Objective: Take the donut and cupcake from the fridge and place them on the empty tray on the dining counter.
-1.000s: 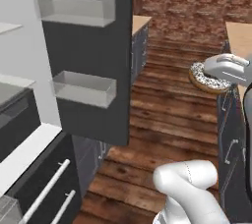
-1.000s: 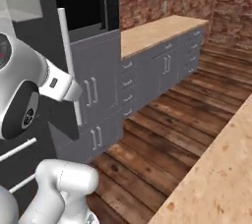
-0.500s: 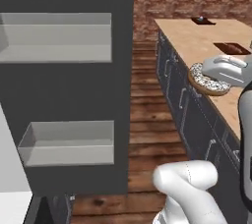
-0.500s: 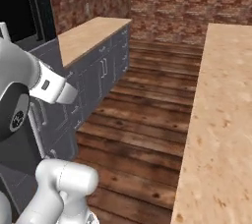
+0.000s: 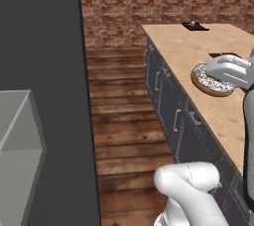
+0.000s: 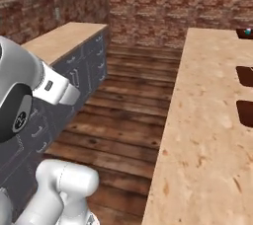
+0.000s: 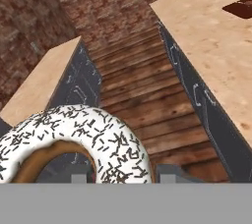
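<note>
From the left base view the gripper (image 5: 218,74) is clamping the donut (image 5: 211,80) above the open floor, the dining counter (image 5: 218,106) lying alongside. In the right base view, trays (image 6: 245,93) are sitting at the counter's far side. In the hand view the donut is looming between the fingertips

The dining bench (image 6: 197,135) runs up the right side, its beige speckled top bare near the camera — dark brown trays (image 6: 245,75) at its right edge. Across the wooden floor (image 6: 123,115), a grey cabinet run (image 6: 74,71) meets the brick wall (image 6: 168,2).
</note>
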